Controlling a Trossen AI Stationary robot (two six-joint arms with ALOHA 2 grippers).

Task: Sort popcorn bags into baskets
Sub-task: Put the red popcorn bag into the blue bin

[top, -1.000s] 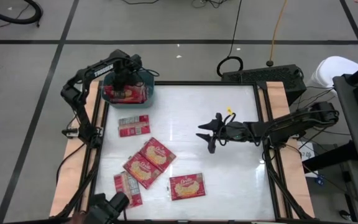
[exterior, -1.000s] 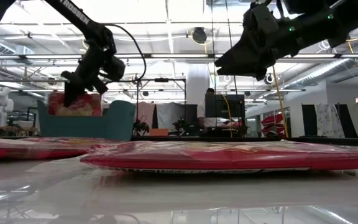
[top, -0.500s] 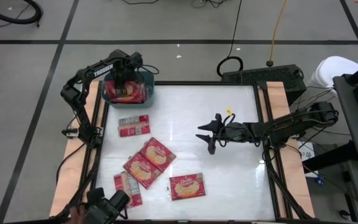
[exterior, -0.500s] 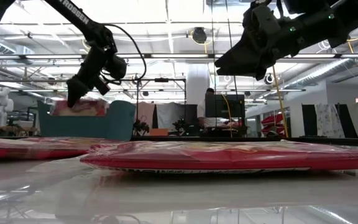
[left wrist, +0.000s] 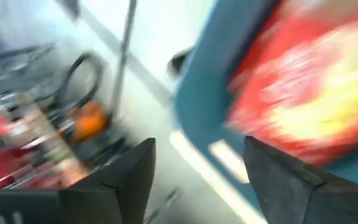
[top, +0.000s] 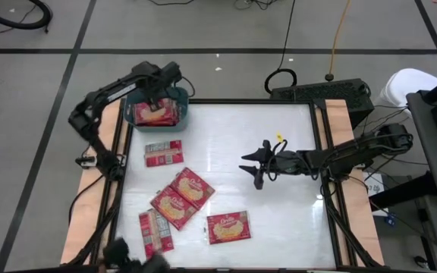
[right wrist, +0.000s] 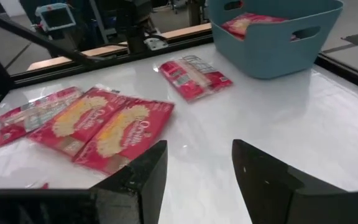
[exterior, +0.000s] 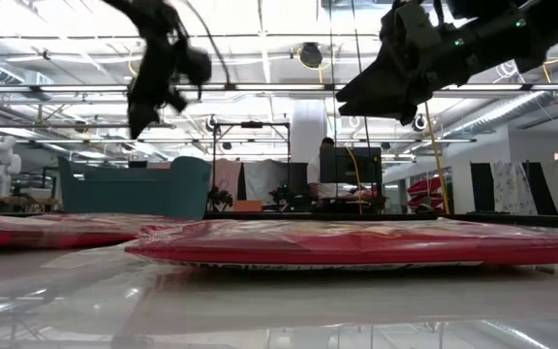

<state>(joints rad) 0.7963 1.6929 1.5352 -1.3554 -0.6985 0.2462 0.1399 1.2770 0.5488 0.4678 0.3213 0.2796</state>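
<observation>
Fingers of the left gripper (top: 160, 89) are spread apart and empty, held above the teal basket (top: 179, 112). Directly beneath them, red popcorn bags (top: 155, 114) are seen lying inside it. Fingers of the right gripper (top: 253, 168) are parted over bare table (top: 294, 220), five loose bags (top: 227, 227) being scattered nearer the left arm's side.

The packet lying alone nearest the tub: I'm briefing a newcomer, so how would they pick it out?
Find the teal tub at the table's far left corner. Just in front of it lies one popcorn packet, apart from the others and showing its pale printed back, not the popcorn picture.
</observation>
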